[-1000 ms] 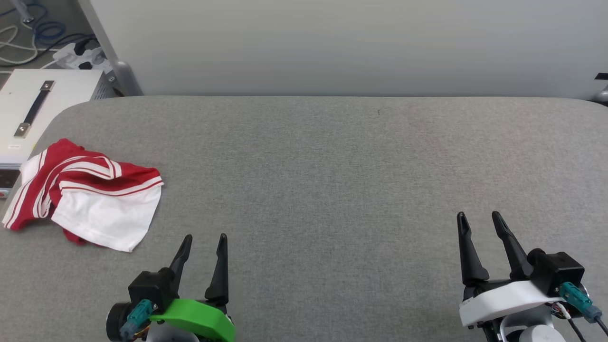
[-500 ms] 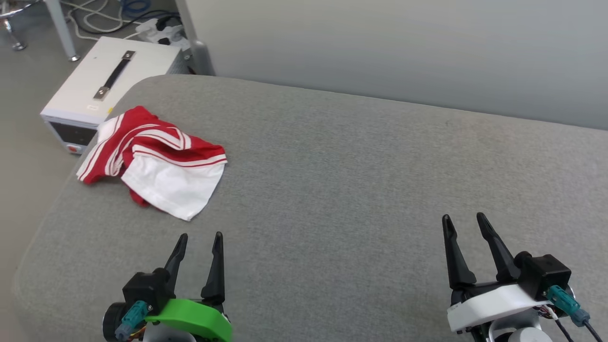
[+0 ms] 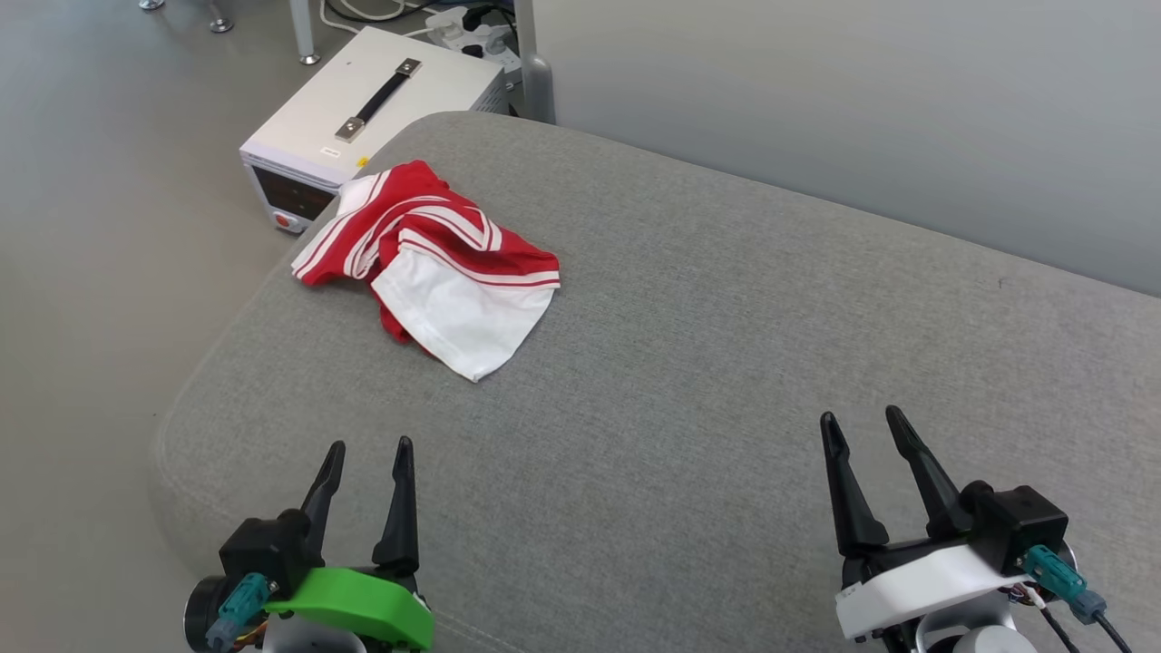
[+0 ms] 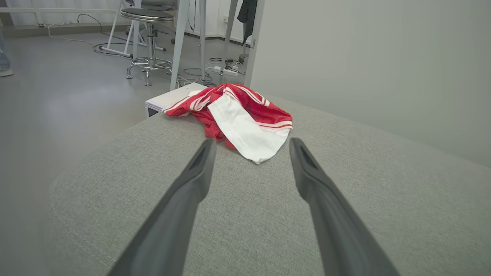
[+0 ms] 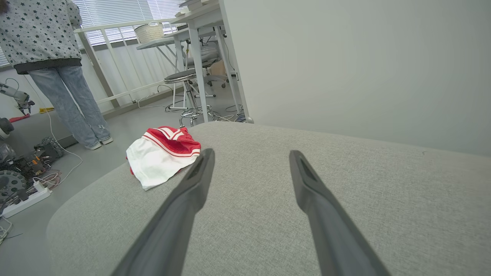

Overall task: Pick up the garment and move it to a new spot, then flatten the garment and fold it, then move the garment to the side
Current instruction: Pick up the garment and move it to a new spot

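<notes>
The garment lies crumpled near the far left corner of the grey padded table, red with white striped trim and a white sleeve spread on top. It also appears in the left wrist view and the right wrist view. My left gripper is open at the lower left, well short of the garment. At the lower right my right gripper stands open, far from the cloth. Both hold nothing.
A white box with a black handle sits on the floor just beyond the table's left corner. A grey wall runs behind the table. A person stands off to the side, near stools and cables.
The head camera has turned left, so the garment and box now sit nearer the picture's centre. The garment itself has not visibly moved, and both open grippers have swung left over the table.
</notes>
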Controlling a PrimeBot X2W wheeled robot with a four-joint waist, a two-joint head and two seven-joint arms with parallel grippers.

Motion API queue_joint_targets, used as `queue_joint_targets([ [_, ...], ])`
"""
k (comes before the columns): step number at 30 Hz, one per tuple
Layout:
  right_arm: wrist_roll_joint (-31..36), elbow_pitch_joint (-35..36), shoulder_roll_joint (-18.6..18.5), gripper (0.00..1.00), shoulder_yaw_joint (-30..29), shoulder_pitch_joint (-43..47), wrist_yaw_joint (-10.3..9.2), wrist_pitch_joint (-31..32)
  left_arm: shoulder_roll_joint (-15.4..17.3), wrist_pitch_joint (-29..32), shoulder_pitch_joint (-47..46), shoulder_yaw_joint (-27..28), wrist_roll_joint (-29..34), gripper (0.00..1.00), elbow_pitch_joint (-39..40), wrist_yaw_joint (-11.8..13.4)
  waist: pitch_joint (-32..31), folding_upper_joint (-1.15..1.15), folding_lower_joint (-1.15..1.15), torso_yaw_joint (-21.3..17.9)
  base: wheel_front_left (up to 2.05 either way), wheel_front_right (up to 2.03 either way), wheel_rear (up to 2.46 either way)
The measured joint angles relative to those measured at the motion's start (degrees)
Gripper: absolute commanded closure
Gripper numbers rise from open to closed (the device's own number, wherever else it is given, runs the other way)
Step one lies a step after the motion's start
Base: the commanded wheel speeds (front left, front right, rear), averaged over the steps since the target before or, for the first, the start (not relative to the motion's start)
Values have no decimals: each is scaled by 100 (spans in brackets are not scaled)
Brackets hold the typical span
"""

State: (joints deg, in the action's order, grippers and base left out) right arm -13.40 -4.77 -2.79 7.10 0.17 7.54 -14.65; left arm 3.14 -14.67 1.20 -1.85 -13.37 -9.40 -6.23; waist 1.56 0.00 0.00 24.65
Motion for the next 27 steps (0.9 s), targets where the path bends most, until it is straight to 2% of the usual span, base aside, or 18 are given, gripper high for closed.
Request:
queue_joint_targets([
  [10, -1, -31, 1, 0, 116, 0, 0, 0, 0, 0, 15, 10, -5, 0, -30, 0, -2, 0, 0, 218, 0, 0, 0],
  [15, -1, -38, 1, 0, 140, -1, 0, 0, 1, 0, 14, 100, -281, 0, 80, 88, -1, 0, 0, 190, 0, 0, 0],
  [21, 12, -25, 2, 0, 130, -1, 0, 0, 0, 0, 13, 109, -276, 0, 76, 100, 83, 0, 0, 108, 0, 0, 0],
  [27, 176, 75, -37, 0, 79, -60, 0, -1, 5, 0, -190, 131, -152, 0, -254, 40, 368, 0, 0, -26, 0, 0, 0],
])
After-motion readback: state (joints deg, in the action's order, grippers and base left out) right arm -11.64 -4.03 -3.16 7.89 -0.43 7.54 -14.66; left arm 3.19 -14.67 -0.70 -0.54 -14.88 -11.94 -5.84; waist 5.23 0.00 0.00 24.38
